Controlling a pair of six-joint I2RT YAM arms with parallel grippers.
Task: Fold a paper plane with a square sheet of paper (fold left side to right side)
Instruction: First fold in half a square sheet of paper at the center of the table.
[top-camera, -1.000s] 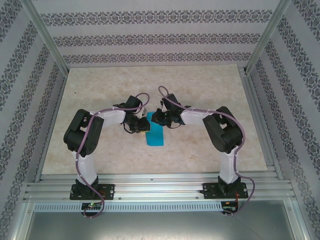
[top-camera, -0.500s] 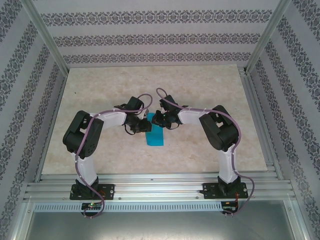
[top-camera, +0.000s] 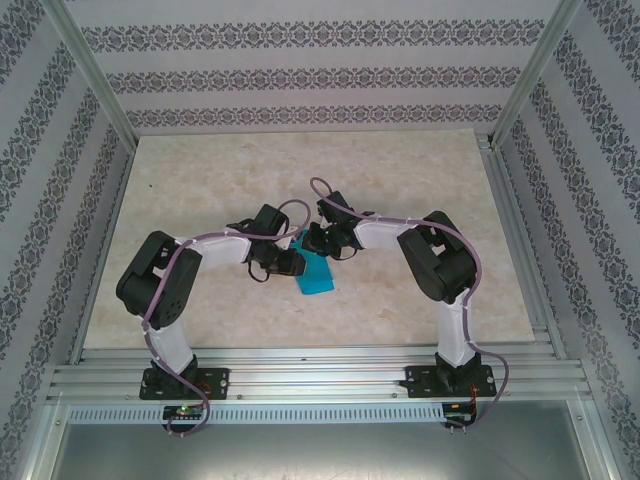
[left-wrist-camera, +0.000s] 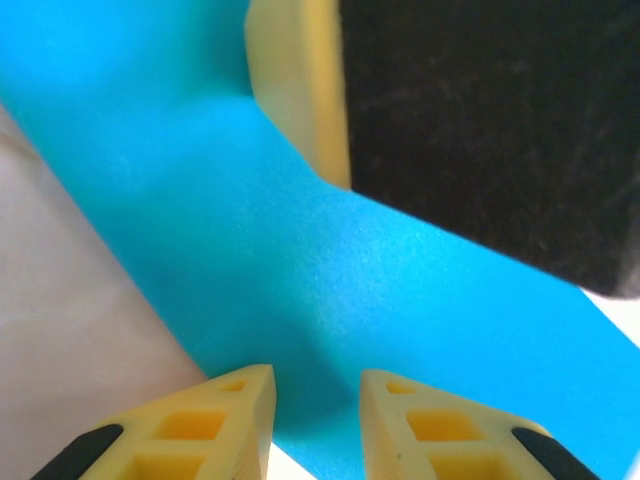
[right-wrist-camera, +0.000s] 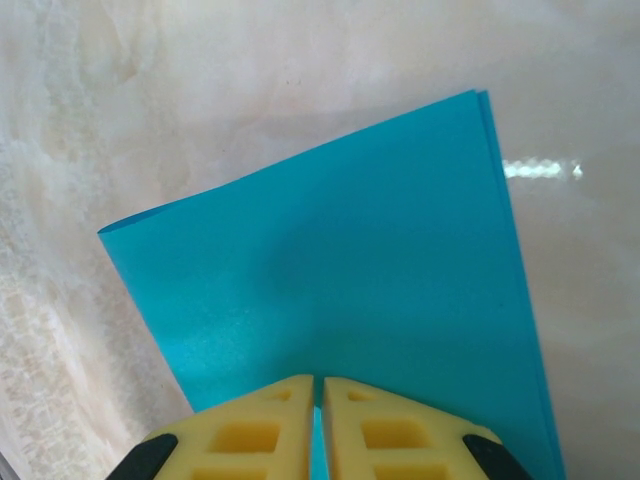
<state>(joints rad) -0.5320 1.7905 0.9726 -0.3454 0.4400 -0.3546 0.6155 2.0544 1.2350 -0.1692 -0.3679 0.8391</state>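
The square sheet of paper (top-camera: 316, 274), bright cyan-blue, lies folded double as a narrow rectangle on the table, tilted a little; it has no paper plane shape. Its two layered edges show at the far corner (right-wrist-camera: 484, 100). My right gripper (top-camera: 318, 244) (right-wrist-camera: 320, 385) presses on the paper's far part, nearly shut, with a thin blue strip between the fingers. My left gripper (top-camera: 292, 263) (left-wrist-camera: 315, 385) hovers over the paper's left side (left-wrist-camera: 300, 260) with its jaws apart and nothing between them. In the left wrist view the right gripper's yellow finger (left-wrist-camera: 300, 80) rests on the paper.
The table (top-camera: 400, 170) is pale marble-patterned, with free room around the paper. Aluminium rails (top-camera: 320, 375) run along the near edge and right side. Patterned walls close in the back and both sides.
The left gripper has moved slightly nearer, and its jaws have parted. The paper has turned slightly. The right gripper has stayed on the paper.
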